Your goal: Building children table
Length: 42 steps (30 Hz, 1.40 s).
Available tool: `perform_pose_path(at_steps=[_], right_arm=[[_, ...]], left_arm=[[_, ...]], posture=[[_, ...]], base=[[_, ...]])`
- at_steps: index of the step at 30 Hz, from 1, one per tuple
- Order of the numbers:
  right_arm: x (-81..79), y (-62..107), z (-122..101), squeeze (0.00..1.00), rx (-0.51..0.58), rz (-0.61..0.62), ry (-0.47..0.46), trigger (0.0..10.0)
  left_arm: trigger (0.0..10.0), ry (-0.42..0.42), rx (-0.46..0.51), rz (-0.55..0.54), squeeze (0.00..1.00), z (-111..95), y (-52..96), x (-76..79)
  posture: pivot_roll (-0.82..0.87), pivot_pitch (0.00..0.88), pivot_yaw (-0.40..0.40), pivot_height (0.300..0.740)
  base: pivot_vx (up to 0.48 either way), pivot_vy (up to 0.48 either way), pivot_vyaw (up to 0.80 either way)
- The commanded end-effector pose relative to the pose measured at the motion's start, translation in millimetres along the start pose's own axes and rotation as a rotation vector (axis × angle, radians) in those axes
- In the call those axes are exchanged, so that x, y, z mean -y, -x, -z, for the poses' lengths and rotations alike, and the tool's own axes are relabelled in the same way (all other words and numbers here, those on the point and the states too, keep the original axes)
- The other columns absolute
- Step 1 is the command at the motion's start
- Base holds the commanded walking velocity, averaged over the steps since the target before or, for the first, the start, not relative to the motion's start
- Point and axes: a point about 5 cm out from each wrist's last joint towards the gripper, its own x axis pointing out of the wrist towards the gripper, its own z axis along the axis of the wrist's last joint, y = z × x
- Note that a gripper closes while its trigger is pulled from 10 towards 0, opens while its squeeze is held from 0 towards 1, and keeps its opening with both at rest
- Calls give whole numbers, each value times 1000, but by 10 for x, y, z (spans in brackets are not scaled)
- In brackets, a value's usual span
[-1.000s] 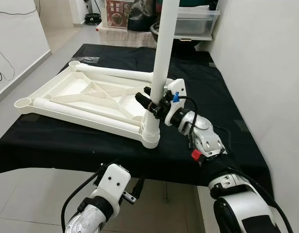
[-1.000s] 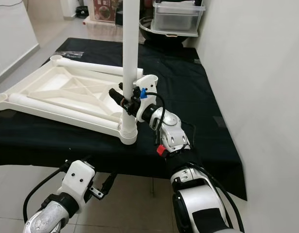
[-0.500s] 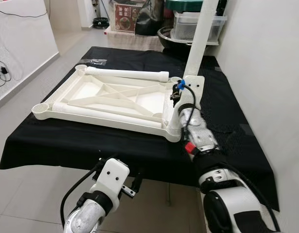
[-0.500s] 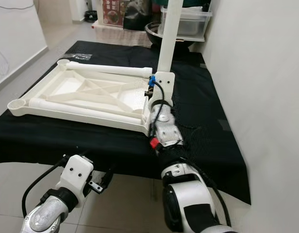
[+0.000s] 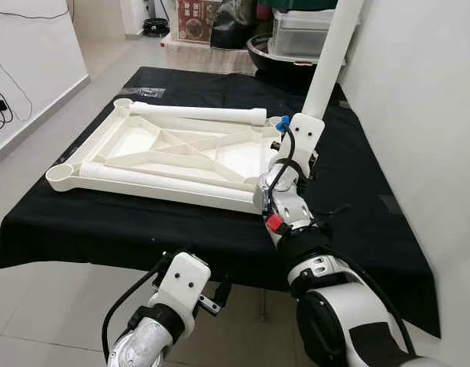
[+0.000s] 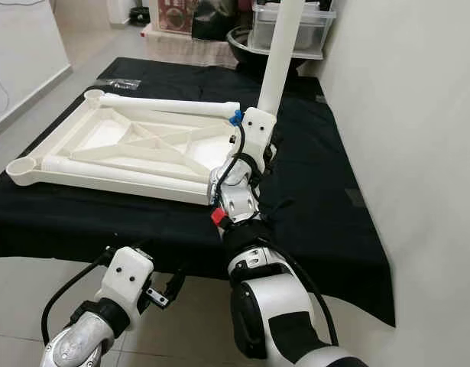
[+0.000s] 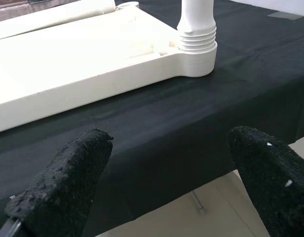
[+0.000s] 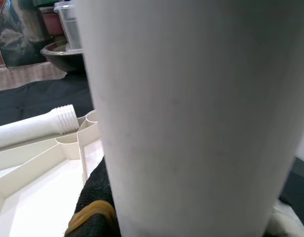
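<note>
On the black table [image 5: 82, 222], right end effector [image 5: 284, 149] clamps the tilted white leg [image 5: 332, 57]; left end effector [image 7: 166, 182] gapes.

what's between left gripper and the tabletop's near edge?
Bare black cloth only, in the left wrist view: left gripper hangs open below the upturned tabletop.

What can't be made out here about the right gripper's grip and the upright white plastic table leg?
- Right gripper: finger closure hidden behind its wrist housing, eye views.
- Upright white plastic table leg: top cut off by frame edge.
- Leg's threaded foot in the white upturned tabletop: blocked by the right arm, eye views; visible in left wrist view.
</note>
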Motion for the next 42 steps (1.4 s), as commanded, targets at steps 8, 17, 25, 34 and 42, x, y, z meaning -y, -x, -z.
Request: perform_pose_path(at_steps=[8, 17, 25, 34, 42], right_arm=[[-6, -5, 102, 1000, -31, -102, -35, 10000], [116, -101, -78, 0, 131, -261, -43, 10000], [222, -245, -129, 0, 131, -693, -127, 10000], [252, -346, -157, 0, 92, -902, -66, 10000], [173, -238, -102, 0, -86, -1383, 22, 10000]], left_arm=[[10000, 0, -18, 5, 0, 49, -9, 18], [10000, 3, -22, 5, 0, 59, -10, 22], [10000, 10, -15, 9, 0, 57, -21, 19], [10000, 5, -10, 12, 0, 49, -33, 32], [10000, 10, -6, 7, 0, 18, -7, 59]], posture=[[148, 85, -100, 740], [143, 80, -98, 740], [139, 74, -98, 740], [146, 73, -109, 740], [168, 95, -128, 740]], base=[[0, 0, 0], [0, 0, 0], [0, 0, 0], [0, 0, 0], [0, 0, 0]])
